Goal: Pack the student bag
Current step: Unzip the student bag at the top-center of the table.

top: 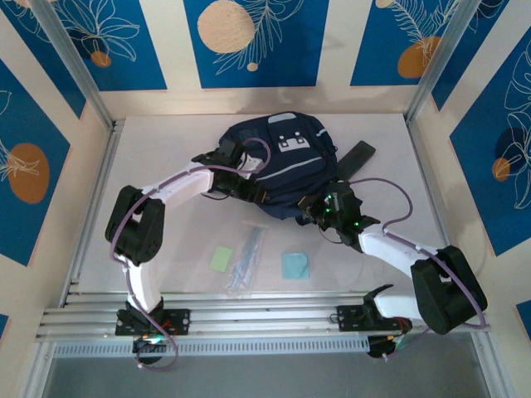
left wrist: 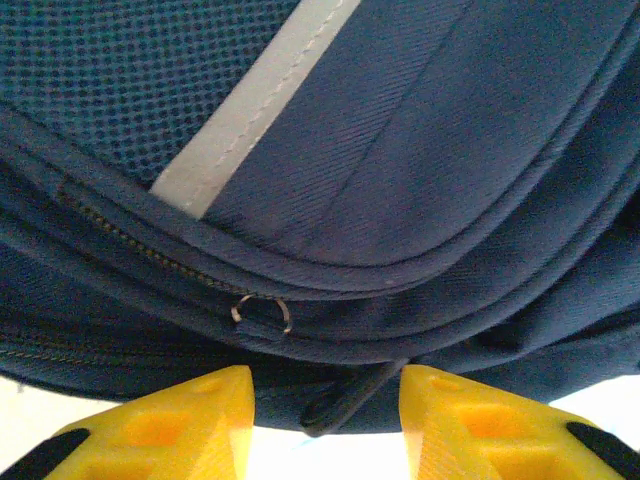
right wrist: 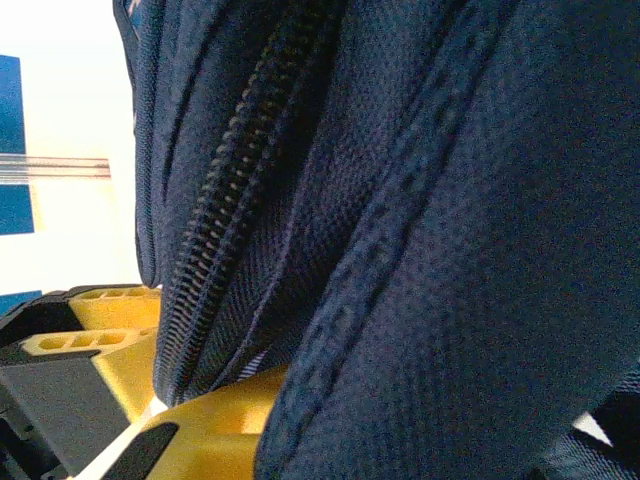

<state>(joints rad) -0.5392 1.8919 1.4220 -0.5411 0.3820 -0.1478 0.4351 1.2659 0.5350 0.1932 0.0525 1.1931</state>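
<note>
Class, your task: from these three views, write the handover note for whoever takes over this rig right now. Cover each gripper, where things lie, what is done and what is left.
Left gripper: open, fingers either side of a black zip-pull cord on the student bag, not closed on it.
Right gripper: shut, apparently pinching fabric at the bag's near edge.
Bag: lying on the table; visible zips look closed.
Green pad, blue pad, clear packet: on the table, near side of the bag.
Done: nothing visibly packed.
Left: unzip, load items.
</note>
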